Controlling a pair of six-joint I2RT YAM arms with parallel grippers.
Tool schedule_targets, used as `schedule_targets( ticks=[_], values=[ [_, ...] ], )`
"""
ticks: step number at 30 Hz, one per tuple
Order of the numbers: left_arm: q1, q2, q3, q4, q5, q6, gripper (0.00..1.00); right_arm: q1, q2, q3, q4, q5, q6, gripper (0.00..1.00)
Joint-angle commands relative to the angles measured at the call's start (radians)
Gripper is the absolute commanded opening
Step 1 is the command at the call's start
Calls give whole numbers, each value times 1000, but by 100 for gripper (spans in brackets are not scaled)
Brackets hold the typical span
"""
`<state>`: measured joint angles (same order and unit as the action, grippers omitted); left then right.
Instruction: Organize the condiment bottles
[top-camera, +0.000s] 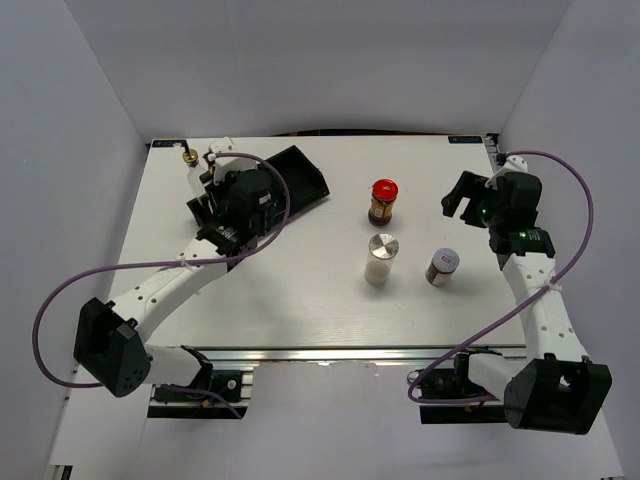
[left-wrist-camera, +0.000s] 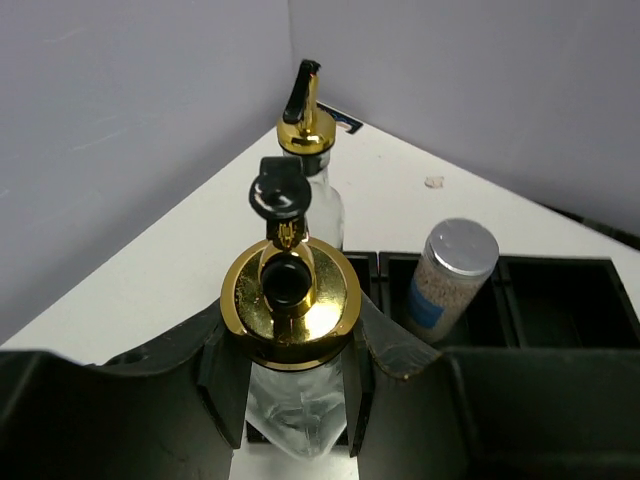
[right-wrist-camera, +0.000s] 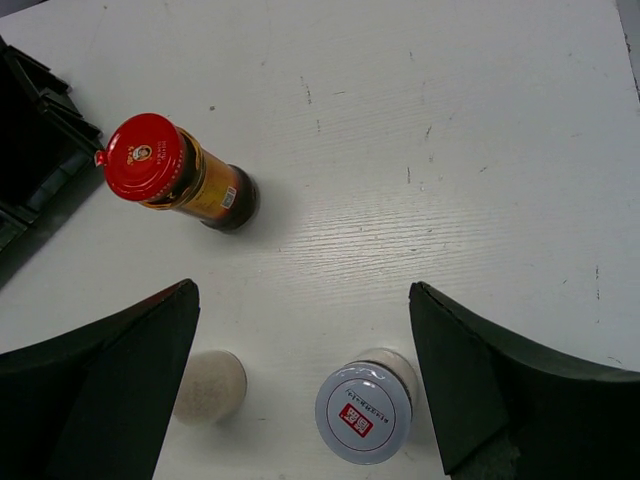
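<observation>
While the left end effector (left-wrist-camera: 292, 395) is clamped tight on a glass bottle (left-wrist-camera: 290, 300) with a gold spout, that bottle sits upright between the fingers at the left end of the black tray (top-camera: 303, 176). Whether its base touches anything, I cannot tell. Just beyond it, a second glass bottle (left-wrist-camera: 312, 150) stands in the left end compartment of the tray. One speckled shaker (left-wrist-camera: 455, 272) with a silver cap is in a tray compartment, leaning a little. Over on the other side, the right end effector (right-wrist-camera: 302, 290) hangs above the counter with its jaws spread wide and nothing between them. Out in the open middle stand a red-lidded jar (top-camera: 384, 200), a white shaker (top-camera: 381, 258) nearer the arms, and a brown jar (top-camera: 443, 266) just to its right, all upright and apart.
</observation>
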<state>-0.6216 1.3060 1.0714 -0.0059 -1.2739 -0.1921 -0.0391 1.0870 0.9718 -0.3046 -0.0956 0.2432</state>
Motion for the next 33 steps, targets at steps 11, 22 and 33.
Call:
schedule_targets(
  ticks=[11,22,33],
  values=[
    [108,90,82,256,-120,-40,0,-2,13,11,38,48,-36,89],
    [137,171,65,425,-146,25,0,-2,27,13,47,31,-45,89],
    [157,239,16,440,-165,-73,7,-2,8,8,48,16,-47,89]
  ],
)
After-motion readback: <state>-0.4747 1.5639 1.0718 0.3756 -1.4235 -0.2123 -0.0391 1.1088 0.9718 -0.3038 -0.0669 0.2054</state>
